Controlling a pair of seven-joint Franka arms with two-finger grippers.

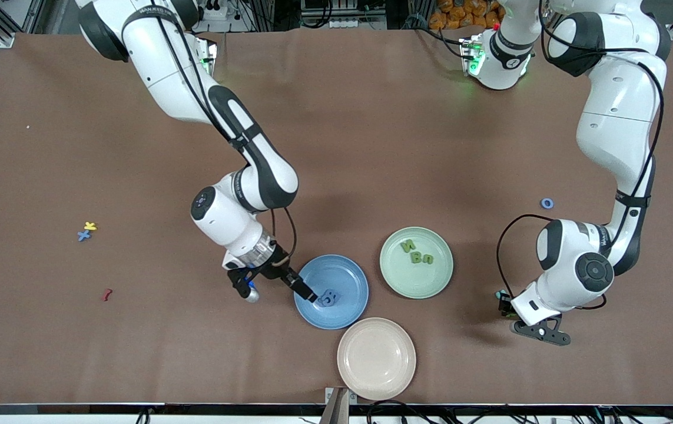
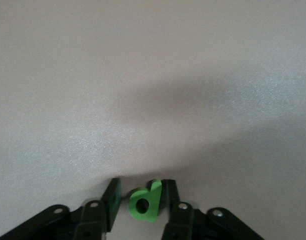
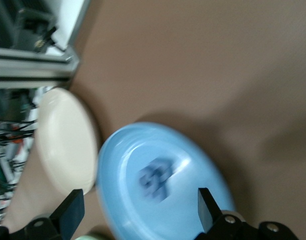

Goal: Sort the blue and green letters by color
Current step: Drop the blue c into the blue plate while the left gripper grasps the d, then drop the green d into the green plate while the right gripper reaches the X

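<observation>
Over the blue plate [image 1: 345,272], the right end effector [image 1: 277,290] hangs with its fingers spread wide and nothing in them. A blue letter [image 1: 328,298] lies flat in that plate, between the fingers.

The left end effector [image 2: 140,192] is down at the counter [image 1: 371,147] toward the left arm's end. A green letter d [image 2: 143,202] sits between its fingers. One pad touches it and the other has a thin gap, so it's partly open and not clamped.

Three green letters [image 1: 417,258] lie in the green plate [image 1: 398,280]. A blue ring letter [image 1: 547,203] lies loose on the counter farther from the camera. At the right arm's end, a blue cross-shaped letter [image 1: 83,235] lies just beside a yellow one [image 1: 90,225].
</observation>
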